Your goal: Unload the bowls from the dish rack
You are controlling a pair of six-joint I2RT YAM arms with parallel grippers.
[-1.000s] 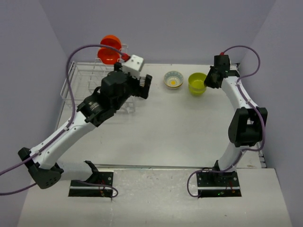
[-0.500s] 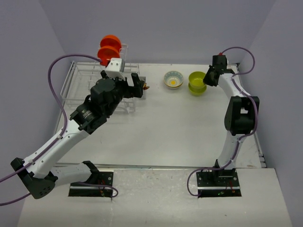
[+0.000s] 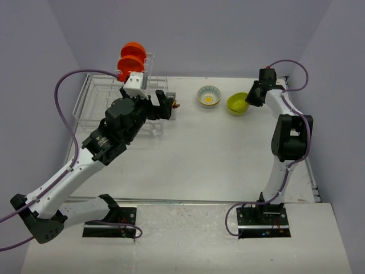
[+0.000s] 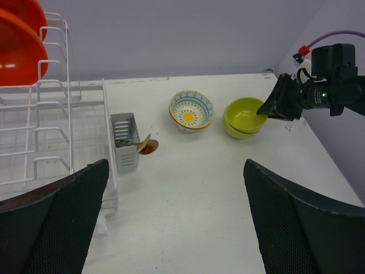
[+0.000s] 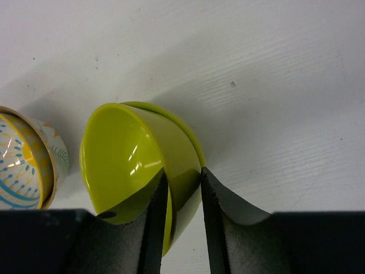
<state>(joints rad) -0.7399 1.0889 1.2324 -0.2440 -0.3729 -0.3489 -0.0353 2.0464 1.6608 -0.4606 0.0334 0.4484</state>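
Two orange-red bowls (image 3: 131,59) stand on edge in the upright tier of the white wire dish rack (image 3: 94,100), and also show in the left wrist view (image 4: 17,40). The flower-patterned bowl (image 3: 209,96) sits on the table. Beside it is a lime-green bowl (image 3: 236,104), nested in a second green bowl (image 4: 244,129). My right gripper (image 3: 250,98) is opening on the upper green bowl's rim (image 5: 137,154), one finger inside and one outside. My left gripper (image 4: 177,228) is open and empty above the table beside the rack's right end (image 3: 158,108).
A grey cutlery holder (image 4: 125,149) with a brown spoon (image 4: 147,147) hangs at the rack's right end. The flower bowl (image 5: 23,154) lies close left of the green bowls. The table's right edge runs just beyond my right arm.
My right gripper has lowered the green bowl until it nests in the other green bowl. My left arm has swung left and settled by the rack's right end.
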